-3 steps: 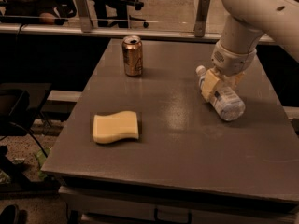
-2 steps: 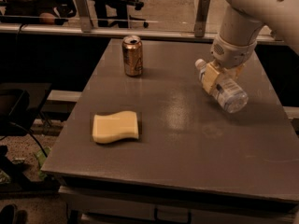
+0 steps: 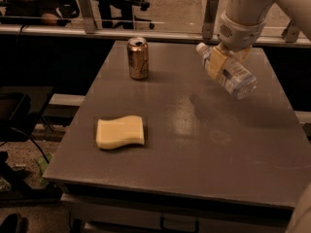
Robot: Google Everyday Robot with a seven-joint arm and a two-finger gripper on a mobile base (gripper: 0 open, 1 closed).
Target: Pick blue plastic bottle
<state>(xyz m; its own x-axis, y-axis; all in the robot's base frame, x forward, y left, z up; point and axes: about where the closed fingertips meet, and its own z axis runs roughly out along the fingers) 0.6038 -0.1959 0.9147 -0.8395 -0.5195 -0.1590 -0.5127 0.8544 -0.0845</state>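
Note:
The blue plastic bottle (image 3: 232, 74) is a small clear ribbed bottle with a white cap and a pale label. It hangs tilted in the air above the right rear part of the grey table (image 3: 194, 144), cap up and to the left. My gripper (image 3: 221, 58) comes down from the white arm at the top right and is shut on the bottle near its neck end. The bottle's shadow lies on the table below it.
A bronze drink can (image 3: 138, 58) stands upright at the table's rear left. A yellow sponge (image 3: 120, 132) lies near the front left. A railing and chairs stand behind the table; a dark stand is on the floor at the left.
The bottle lay on the table with my gripper around it. Now it is lifted off the surface and has risen with my gripper.

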